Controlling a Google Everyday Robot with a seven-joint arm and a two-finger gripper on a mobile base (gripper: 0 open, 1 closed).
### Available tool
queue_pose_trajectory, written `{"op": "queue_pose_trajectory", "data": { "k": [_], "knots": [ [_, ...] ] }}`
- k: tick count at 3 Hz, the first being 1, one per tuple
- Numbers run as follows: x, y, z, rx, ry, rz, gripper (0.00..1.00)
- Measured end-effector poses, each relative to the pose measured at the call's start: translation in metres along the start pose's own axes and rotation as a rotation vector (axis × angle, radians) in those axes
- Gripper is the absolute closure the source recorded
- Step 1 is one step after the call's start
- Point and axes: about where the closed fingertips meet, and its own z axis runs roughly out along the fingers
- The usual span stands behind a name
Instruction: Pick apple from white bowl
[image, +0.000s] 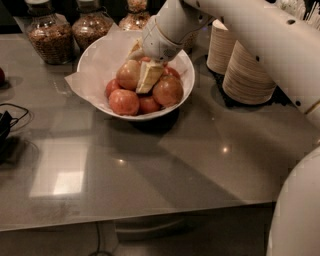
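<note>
The white bowl (102, 60) with its crinkled paper liner stands at the back middle of the grey counter and holds several apples. The pale yellow-gold apple (128, 74) lies on top of the pile, left of centre. My gripper (140, 64) reaches down into the bowl from the upper right. One cream finger (149, 77) lies against the apple's right side and the other (133, 49) against its upper back side, so the gripper is closed on the apple. The apple still rests among the redder apples (123, 101).
Three glass jars of grains (48, 36) stand behind the bowl. Stacks of small off-white disposable bowls (246, 70) stand to its right. Black cables (10, 122) lie at the left edge. My white arm (280, 45) crosses the upper right.
</note>
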Motion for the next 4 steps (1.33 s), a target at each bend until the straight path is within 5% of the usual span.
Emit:
{"op": "queue_pose_trajectory", "data": {
  "k": [3, 4],
  "knots": [
    [-0.046, -0.004, -0.089, 0.241, -0.406, 0.005, 1.0],
    [-0.062, 0.007, -0.124, 0.309, -0.45, 0.004, 1.0]
  ]
}}
